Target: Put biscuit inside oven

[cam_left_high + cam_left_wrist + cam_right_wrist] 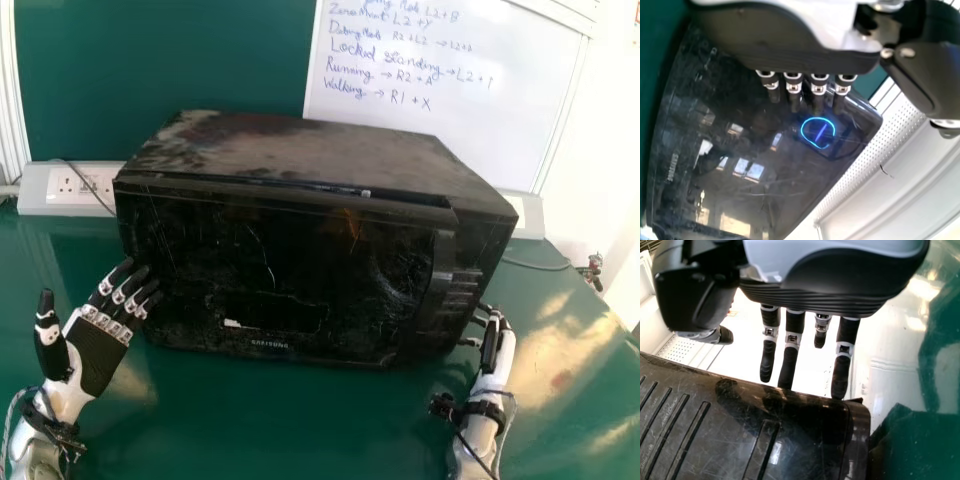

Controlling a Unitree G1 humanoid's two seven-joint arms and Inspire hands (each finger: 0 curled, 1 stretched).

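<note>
Black oven (200, 240), scuffed and scratched, upright on green table (300, 430), front toward robot.

Whiteboard (480, 135), handwritten, top lines cut or unclear to me: I read "Locked standing", below it "Running → R2 + A", then "Walking → R1 + X"; pale maker's lettering (269, 344) low on front of black oven (200, 250)

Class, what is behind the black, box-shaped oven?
Behind the oven are a flat green panel, a white board with handwriting and, at the left, a white socket strip. Whatever lies directly behind its body is covered.
</note>
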